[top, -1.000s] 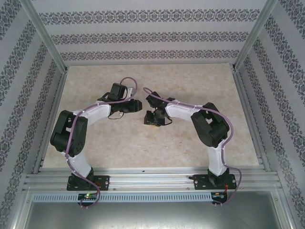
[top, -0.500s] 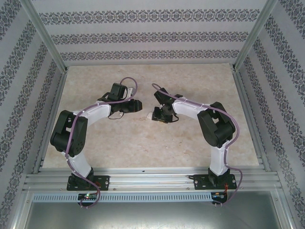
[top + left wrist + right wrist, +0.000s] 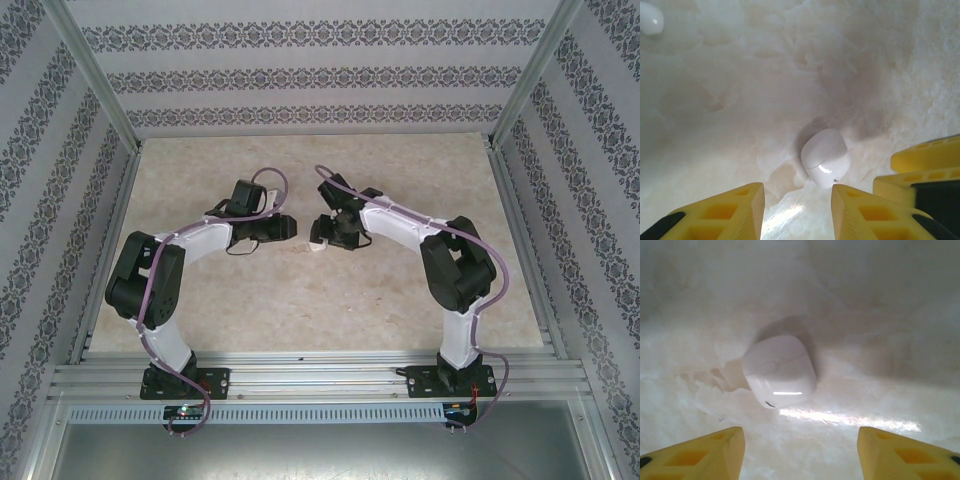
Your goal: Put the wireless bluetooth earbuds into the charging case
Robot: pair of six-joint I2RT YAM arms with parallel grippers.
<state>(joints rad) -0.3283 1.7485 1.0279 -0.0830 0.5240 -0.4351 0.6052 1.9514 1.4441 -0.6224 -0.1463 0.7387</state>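
Charging case (image 3: 780, 371) before wide-spread right hand (image 3: 800, 436)

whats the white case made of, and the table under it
The case looks like glossy hard plastic, going by the sharp light streak and thin lid seam. The table is pale, veined and marble-like with a soft sheen; real stone or printed laminate, cannot tell.

The case (image 3: 319, 244), a glossy white rounded square with its lid shut and the seam showing as a thin line across it, lies on the table (image 3: 400, 170) near the middle. In the left wrist view it (image 3: 824, 157) sits slightly askew, a bright glint on its near edge. A smaller glossy white piece (image 3: 650, 20) lies well apart from it, too cropped to tell whether it is an earbud.
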